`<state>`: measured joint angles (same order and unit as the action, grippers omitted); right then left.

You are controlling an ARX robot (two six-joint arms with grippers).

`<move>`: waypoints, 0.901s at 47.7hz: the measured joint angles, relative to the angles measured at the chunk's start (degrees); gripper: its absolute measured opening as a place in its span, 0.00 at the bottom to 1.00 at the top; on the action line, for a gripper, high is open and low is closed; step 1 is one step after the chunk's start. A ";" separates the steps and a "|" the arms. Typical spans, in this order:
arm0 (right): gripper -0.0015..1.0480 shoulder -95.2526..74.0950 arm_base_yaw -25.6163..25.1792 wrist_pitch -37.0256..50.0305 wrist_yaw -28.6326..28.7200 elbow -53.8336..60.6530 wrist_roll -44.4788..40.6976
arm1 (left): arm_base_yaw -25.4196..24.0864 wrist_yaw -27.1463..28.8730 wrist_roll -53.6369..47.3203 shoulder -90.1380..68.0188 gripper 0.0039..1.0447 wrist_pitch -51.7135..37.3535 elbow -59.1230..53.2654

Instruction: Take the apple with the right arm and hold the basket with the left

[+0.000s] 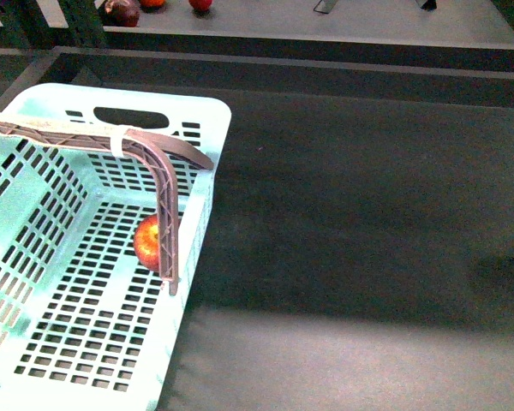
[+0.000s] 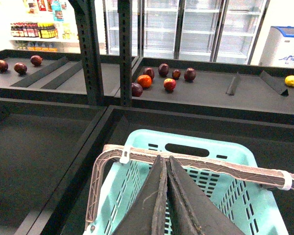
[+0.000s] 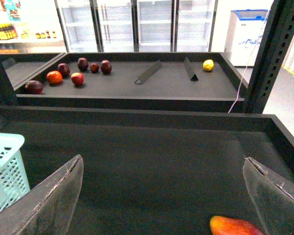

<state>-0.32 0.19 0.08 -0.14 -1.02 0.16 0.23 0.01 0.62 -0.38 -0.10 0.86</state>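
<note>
Low against the right wall of the basket, left of centre in the front view, lies the apple, half hidden behind the upright leg of the raised handle. My left pincer is pressed together, and the handle crosses right at its tips; it looks hooked there rather than pinched, though I cannot tell for sure. My right pincer is spread wide over the dark mat, well apart from the basket. An orange-red fruit shows at the lower edge of its view, nearer one finger. As I judge it, reaching the apple means crossing to the basket and coming down clear of that handle leg and the wall, while my left side holds the handle level so the basket does not swing. The mat looks flat and matte, so round fruit may roll. Beyond it, the upper part of both wrist views shows a raised shelf of dark red and orange fruit, then glass-door fridges.
</note>
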 joint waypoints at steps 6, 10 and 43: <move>0.91 0.00 0.00 0.00 0.00 0.00 0.00 | 0.00 0.00 0.00 0.02 0.03 0.00 0.00; 0.91 0.00 0.00 0.00 0.02 0.00 0.00 | 0.00 0.00 0.00 0.02 0.03 0.00 0.00; 0.91 0.00 0.00 0.00 0.00 0.00 0.00 | 0.00 0.00 -0.09 0.02 0.95 0.00 0.00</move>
<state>-0.32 0.19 0.08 -0.14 -1.02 0.16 0.23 0.01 0.54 -0.36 -0.10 0.86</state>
